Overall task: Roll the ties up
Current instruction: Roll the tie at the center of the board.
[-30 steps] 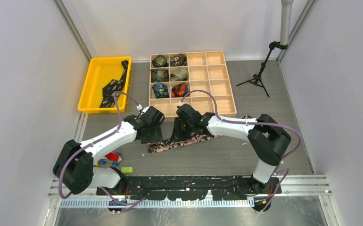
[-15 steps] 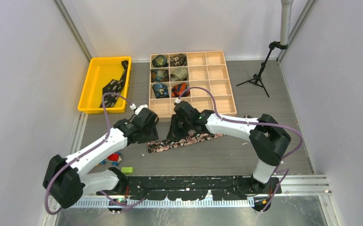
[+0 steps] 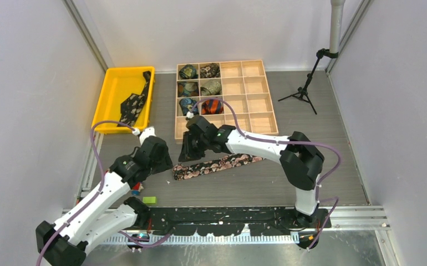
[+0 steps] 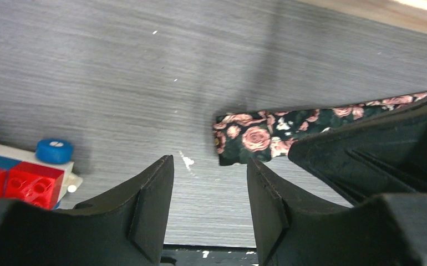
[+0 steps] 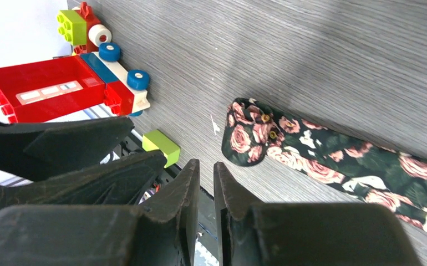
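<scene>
The dark floral tie (image 3: 218,164) lies flat and unrolled on the grey table, in front of the wooden box. Its rounded left end shows in the left wrist view (image 4: 248,138) and the right wrist view (image 5: 250,136). My left gripper (image 3: 160,162) is open and empty, just left of that end (image 4: 210,166). My right gripper (image 3: 185,152) hovers above the tie's left end, its jaws almost together with nothing between them (image 5: 207,166). The black dotted tie (image 3: 132,103) lies loose in the yellow tray (image 3: 107,105).
A wooden compartment box (image 3: 255,100) at the back holds several rolled ties (image 3: 200,88). Red and blue toy bricks (image 5: 50,91) and a green brick (image 3: 149,200) lie near the left arm. A small tripod (image 3: 303,88) stands at the back right.
My left gripper has pulled back to the left and nearer, off the tie. My right gripper has moved left along the tie to its left end.
</scene>
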Available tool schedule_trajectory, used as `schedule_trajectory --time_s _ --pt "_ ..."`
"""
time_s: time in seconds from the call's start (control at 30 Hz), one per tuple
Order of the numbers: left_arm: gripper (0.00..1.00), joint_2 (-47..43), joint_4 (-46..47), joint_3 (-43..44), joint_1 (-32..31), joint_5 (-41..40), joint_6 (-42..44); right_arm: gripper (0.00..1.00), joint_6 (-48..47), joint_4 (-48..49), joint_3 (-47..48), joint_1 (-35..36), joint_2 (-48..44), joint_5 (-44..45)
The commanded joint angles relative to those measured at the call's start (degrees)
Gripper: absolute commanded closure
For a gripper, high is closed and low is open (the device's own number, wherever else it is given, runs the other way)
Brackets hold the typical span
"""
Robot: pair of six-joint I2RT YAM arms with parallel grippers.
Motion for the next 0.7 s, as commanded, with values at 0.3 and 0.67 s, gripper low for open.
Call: schedule_trajectory --time_s 0.3,0.67 --pt "0.48 -7.5 -2.8 -1.9 0.5 -4.3 -1.8 0.82 -0.4 -1.4 7.3 2.8 8.6 -2.2" --pt "0.46 -9.2 -0.5 -3.4 0.5 -1.7 -1.2 0.83 -2.9 -5.2 6.7 2.6 8.7 1.9"
